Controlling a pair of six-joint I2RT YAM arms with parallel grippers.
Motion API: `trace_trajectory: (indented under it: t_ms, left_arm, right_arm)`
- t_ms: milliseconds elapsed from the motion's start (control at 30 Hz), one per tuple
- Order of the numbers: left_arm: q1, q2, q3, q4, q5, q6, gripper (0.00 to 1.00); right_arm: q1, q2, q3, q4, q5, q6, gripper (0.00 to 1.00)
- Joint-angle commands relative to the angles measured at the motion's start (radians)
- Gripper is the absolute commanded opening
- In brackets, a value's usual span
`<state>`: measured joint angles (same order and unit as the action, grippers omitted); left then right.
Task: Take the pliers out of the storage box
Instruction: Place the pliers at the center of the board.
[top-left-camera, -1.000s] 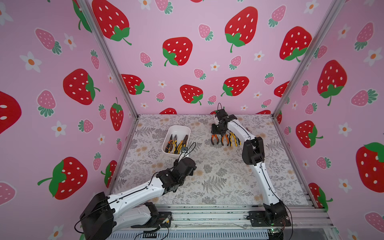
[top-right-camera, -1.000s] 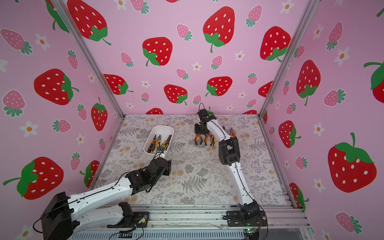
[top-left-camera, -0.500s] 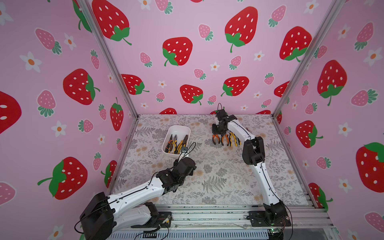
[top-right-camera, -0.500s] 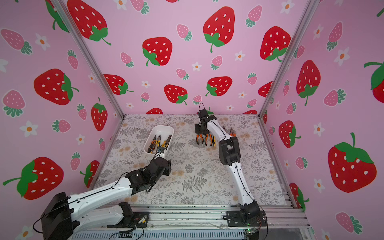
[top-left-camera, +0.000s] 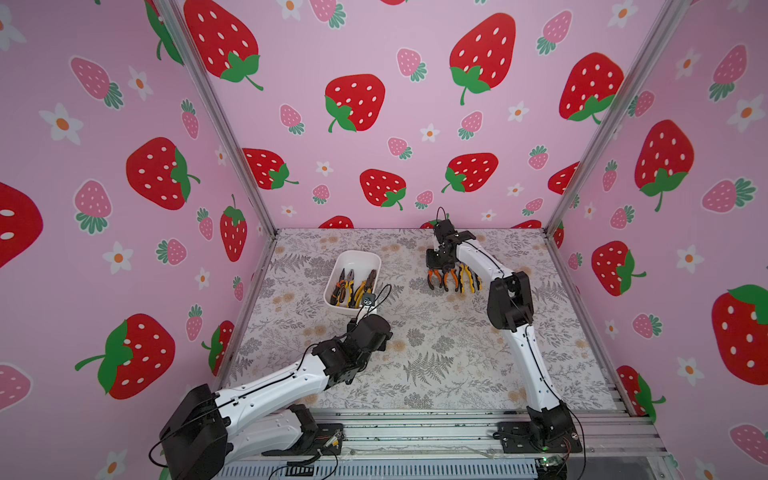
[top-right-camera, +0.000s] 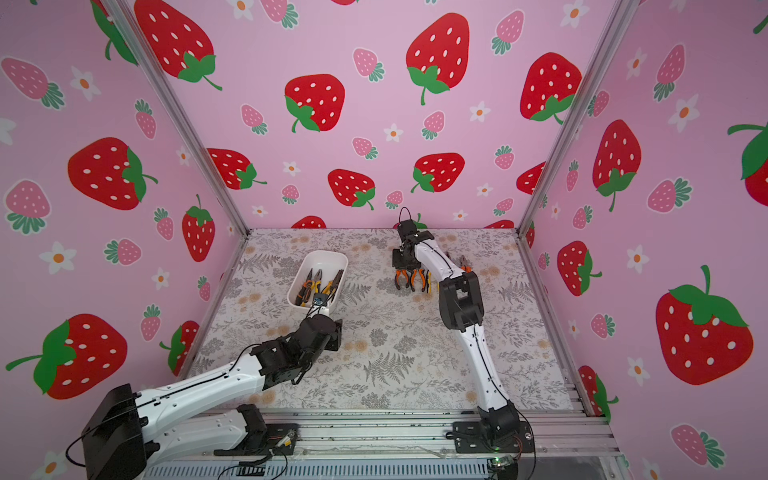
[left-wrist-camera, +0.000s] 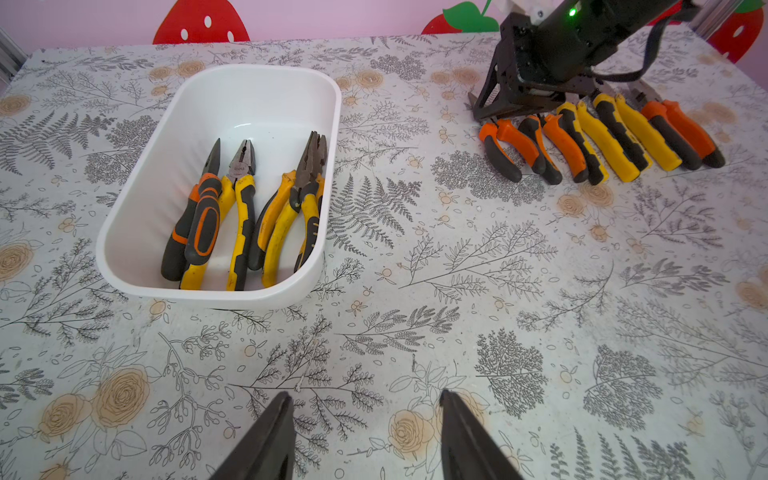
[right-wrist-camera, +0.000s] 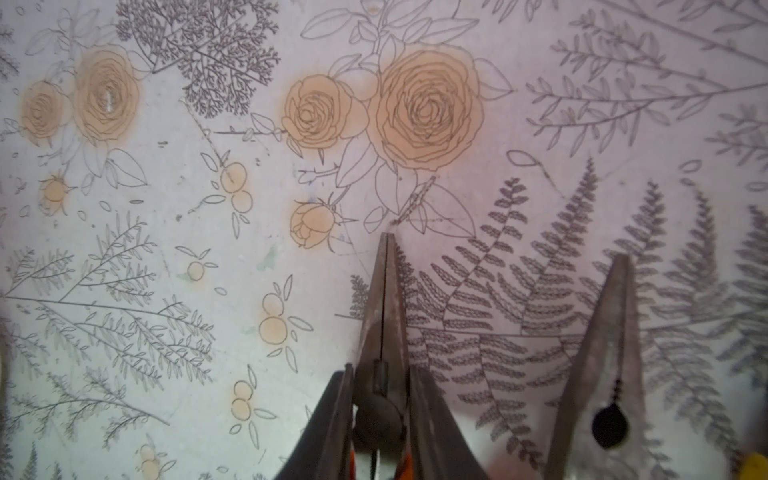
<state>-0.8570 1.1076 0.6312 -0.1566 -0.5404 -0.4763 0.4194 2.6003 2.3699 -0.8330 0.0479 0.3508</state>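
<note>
The white storage box stands at the table's back left and holds several pliers with orange or yellow handles. To its right, more pliers lie in a row on the table. At the row's left end my right gripper points down, shut on the head of an orange-handled pair whose closed nose sticks out ahead. My left gripper is open and empty, low over the table in front of the box.
Pink strawberry walls close in the table on three sides, and an aluminium rail runs along the front edge. A second pliers nose lies just beside the held pair. Bare floral tablecloth covers the middle and front.
My right gripper's jaws have closed in on the pliers' head. My right arm has shifted slightly to the right; my left arm has not moved.
</note>
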Motion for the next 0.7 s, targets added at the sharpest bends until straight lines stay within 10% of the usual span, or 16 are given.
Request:
trace_trajectory:
  t_ms: [0,667]
  left_arm:
    - [0.005,0.005,0.010,0.002,-0.003,-0.006,0.57]
    - [0.005,-0.007,0.004,0.002,-0.006,-0.008,0.57]
  right_arm:
    - [-0.007,-0.026,-0.038,-0.061,-0.021,0.051,0.27]
    - [-0.005,-0.045,-0.067,-0.051,-0.065,0.205,0.27]
